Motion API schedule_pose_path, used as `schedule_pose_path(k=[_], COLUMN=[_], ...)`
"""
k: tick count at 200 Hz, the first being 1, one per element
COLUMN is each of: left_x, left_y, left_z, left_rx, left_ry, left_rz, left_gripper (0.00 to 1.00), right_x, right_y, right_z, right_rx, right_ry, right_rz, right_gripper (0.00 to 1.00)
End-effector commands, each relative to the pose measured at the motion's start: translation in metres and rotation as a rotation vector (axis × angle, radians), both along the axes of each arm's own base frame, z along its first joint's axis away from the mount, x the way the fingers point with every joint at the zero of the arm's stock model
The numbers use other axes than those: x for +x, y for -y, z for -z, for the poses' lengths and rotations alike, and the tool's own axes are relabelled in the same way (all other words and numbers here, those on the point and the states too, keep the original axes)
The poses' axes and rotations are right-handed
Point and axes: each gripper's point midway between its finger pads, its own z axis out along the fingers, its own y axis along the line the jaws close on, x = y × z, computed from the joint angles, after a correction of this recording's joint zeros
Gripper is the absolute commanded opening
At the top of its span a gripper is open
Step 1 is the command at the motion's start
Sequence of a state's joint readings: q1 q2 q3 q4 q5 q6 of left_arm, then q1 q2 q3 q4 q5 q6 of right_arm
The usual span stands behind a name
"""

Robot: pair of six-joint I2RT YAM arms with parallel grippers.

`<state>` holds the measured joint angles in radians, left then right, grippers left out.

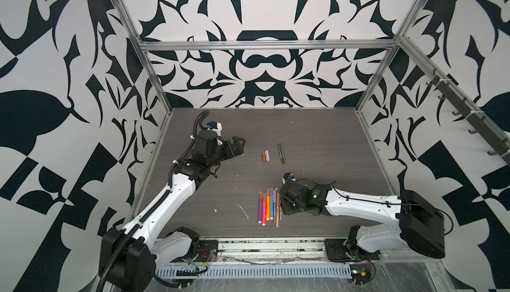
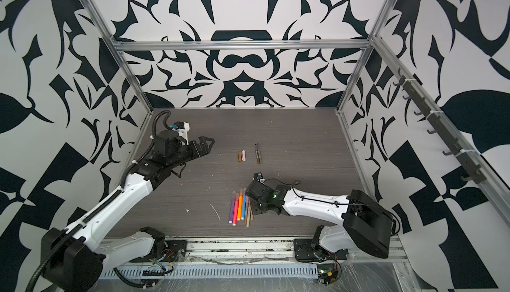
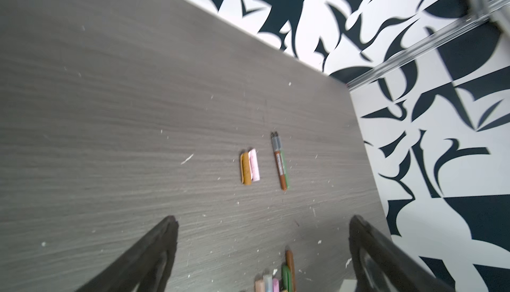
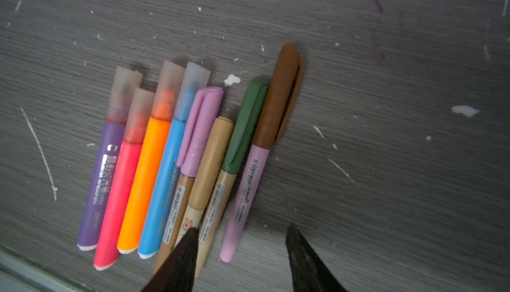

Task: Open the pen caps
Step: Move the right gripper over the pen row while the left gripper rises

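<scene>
Capped pens lie 12-to-6, caps at 12, just 9 o'clock of the spread, empty right pincer; left pincer, spread, well apart.

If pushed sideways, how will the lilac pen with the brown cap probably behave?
The lilac pen is a slim round tube lying on the flat table, so it would probably roll. Its clipped brown cap may stop that roll early. It looks stiff and light.
</scene>
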<state>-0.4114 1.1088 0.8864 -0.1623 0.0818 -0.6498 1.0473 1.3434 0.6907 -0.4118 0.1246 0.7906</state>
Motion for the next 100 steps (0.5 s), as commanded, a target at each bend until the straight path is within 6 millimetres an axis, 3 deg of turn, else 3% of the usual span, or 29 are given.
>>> schedule_pose_path(k=[1,43,63,100], left_x=[-0.003,-0.004,-0.002,-0.007], left_y=[-0.01,-0.009,-0.021,-0.02], left_z=[-0.014,-0.028,-0.027,-0.037], left_rx=[0.002,-0.067,-0.106,-0.109], left_ry=[0.003,0.006,-0.019,0.043], left_rz=[-0.043,-0.068,-0.163,-0.131], left_gripper=[0.99,0.99,0.99,0.99], right_x=[0.0,-0.002,-0.004,-0.005], right_y=[0.008,0.014,0.016,0.015], right_z=[0.004,0.008,0.011,0.014], right_rx=[-0.039,-0.053,-0.057,-0.053], right_ry=[0.006,-0.003,-0.011,-0.022], right_rz=[0.027,0.042,0.046,0.047], right_gripper=[0.54,0.54,0.54,0.54])
